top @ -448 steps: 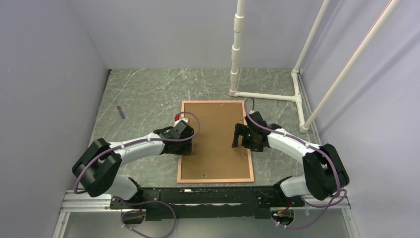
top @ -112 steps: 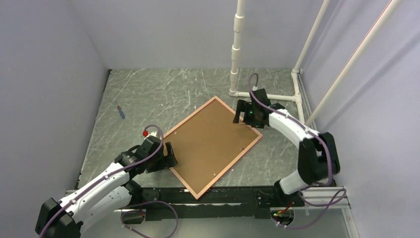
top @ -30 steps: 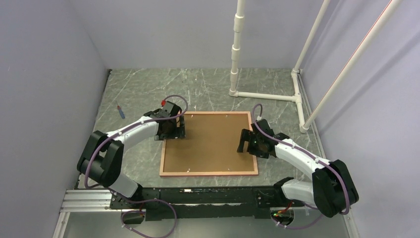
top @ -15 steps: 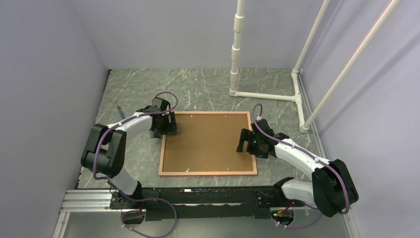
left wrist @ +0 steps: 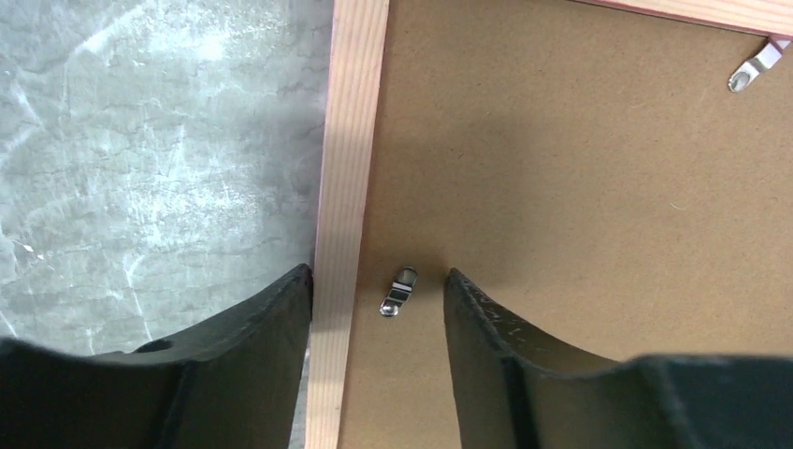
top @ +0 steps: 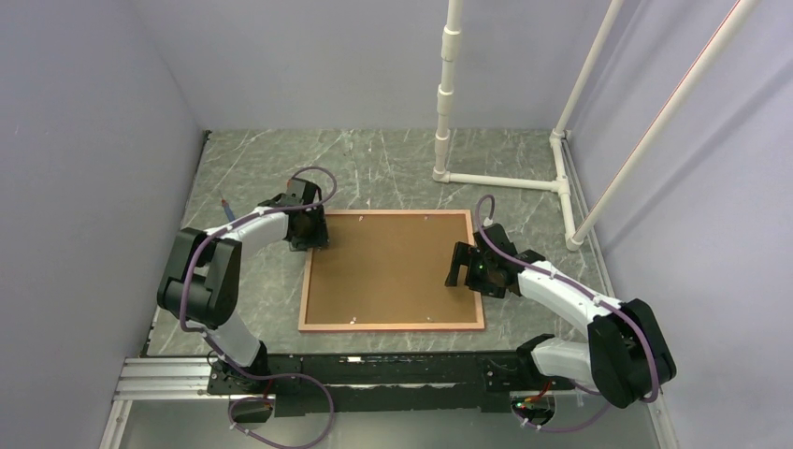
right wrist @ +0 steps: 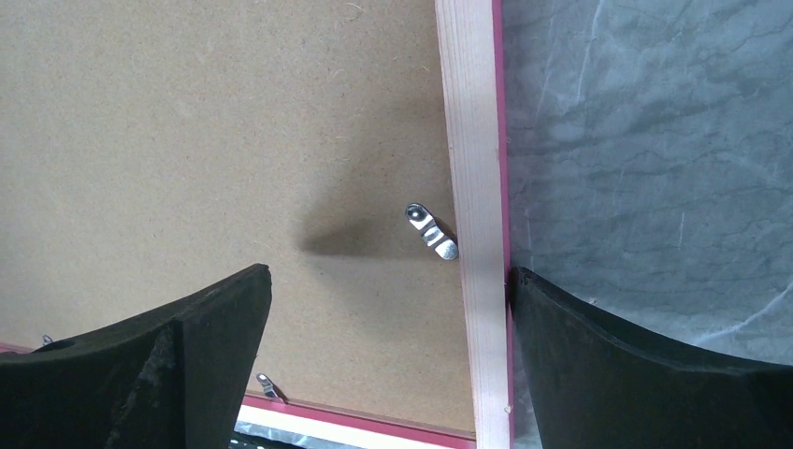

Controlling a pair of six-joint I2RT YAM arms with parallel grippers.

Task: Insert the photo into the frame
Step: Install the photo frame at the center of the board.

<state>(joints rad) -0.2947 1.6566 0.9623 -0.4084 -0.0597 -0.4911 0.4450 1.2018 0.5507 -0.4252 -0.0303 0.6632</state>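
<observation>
The frame (top: 393, 326) lies face down on the table, with a plain brown backing board (top: 388, 267) filling it. The photo is out of view. At the far left corner my left gripper (top: 313, 234) stands open astride the pale left rail (left wrist: 351, 140). In the left wrist view the gripper (left wrist: 377, 276) has one finger against the rail's outer side and the other on the board. A small metal clip (left wrist: 399, 290) lies between them. My right gripper (top: 465, 267) is wide open across the right rail (right wrist: 470, 140), its jaws (right wrist: 388, 273) just below another clip (right wrist: 432, 232).
A white pipe stand (top: 447, 94) rises at the back right, with its foot on the table. A small blue pen-like thing (top: 224, 204) lies by the left arm. Another clip (left wrist: 756, 70) sits near the frame's far rail.
My left gripper has slid left and away to the frame's far left corner, and its jaws have narrowed. The right arm has moved only slightly.
</observation>
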